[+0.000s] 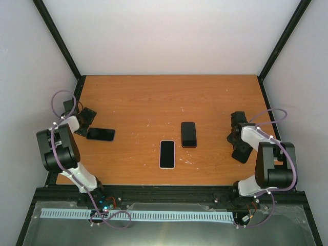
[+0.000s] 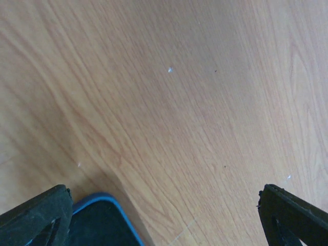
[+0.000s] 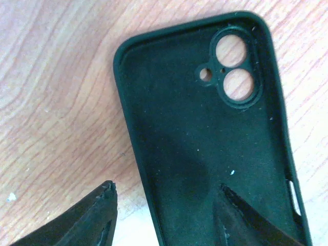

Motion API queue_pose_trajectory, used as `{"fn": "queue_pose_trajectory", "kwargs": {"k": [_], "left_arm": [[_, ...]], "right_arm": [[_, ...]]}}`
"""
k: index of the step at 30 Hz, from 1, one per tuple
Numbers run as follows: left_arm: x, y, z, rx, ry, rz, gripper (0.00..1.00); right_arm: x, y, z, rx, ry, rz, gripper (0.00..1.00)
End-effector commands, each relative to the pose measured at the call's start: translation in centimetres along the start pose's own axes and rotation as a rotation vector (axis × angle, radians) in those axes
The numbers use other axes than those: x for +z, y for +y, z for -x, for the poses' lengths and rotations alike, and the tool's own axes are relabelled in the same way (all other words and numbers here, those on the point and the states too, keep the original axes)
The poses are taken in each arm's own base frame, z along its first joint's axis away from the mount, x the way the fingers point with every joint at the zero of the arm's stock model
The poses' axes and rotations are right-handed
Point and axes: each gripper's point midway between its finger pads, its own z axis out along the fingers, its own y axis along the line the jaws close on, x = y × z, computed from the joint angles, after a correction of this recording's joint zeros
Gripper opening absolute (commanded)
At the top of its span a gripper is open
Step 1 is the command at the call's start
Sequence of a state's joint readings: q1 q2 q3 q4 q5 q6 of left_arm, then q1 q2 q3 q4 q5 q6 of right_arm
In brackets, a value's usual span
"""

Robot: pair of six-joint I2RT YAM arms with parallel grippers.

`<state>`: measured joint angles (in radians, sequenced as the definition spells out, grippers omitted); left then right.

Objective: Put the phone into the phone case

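Note:
A dark green phone case (image 3: 205, 138) lies inside up on the wooden table, camera holes at its far end and nothing in it. In the top view the phone case (image 1: 188, 134) is right of centre. A phone (image 1: 167, 154) with a pale rim and dark screen lies flat well left of it. My right gripper (image 3: 168, 189) is open, and in its wrist view the jaws stand either side of the case's long left edge. From above, the right gripper (image 1: 234, 137) sits over the case. My left gripper (image 2: 164, 197) is wide open over bare wood.
A dark slab with a blue rim (image 2: 97, 220) lies by my left gripper's left finger. In the top view the slab (image 1: 100, 134) is at the table's left side, next to the left gripper (image 1: 84, 119). Black frame posts stand at the table's back corners.

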<state>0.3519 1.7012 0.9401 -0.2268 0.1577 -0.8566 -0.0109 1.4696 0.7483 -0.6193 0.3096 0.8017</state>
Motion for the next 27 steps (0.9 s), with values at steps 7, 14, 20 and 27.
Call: {"fn": "queue_pose_trajectory", "kwargs": {"k": [7, 14, 20, 27], "left_arm": [[-4.2, 1.3, -1.1, -0.170, 0.010, 0.093, 0.99], [-4.6, 2.4, -3.3, -0.270, 0.093, 0.130, 0.99], [-3.6, 2.4, -5.4, -0.288, 0.233, 0.162, 0.99], [-2.9, 1.6, -6.2, -0.272, 0.265, 0.147, 0.98]], "right_arm": [[0.6, 2.4, -1.4, -0.053, 0.051, 0.158, 0.07], [-1.8, 4.8, -1.6, -0.088, 0.051, 0.344, 0.03], [-6.0, 8.4, -2.5, -0.193, 0.023, 0.517, 0.03], [-11.8, 12.8, -6.0, -0.305, 0.048, 0.704, 0.03]]}}
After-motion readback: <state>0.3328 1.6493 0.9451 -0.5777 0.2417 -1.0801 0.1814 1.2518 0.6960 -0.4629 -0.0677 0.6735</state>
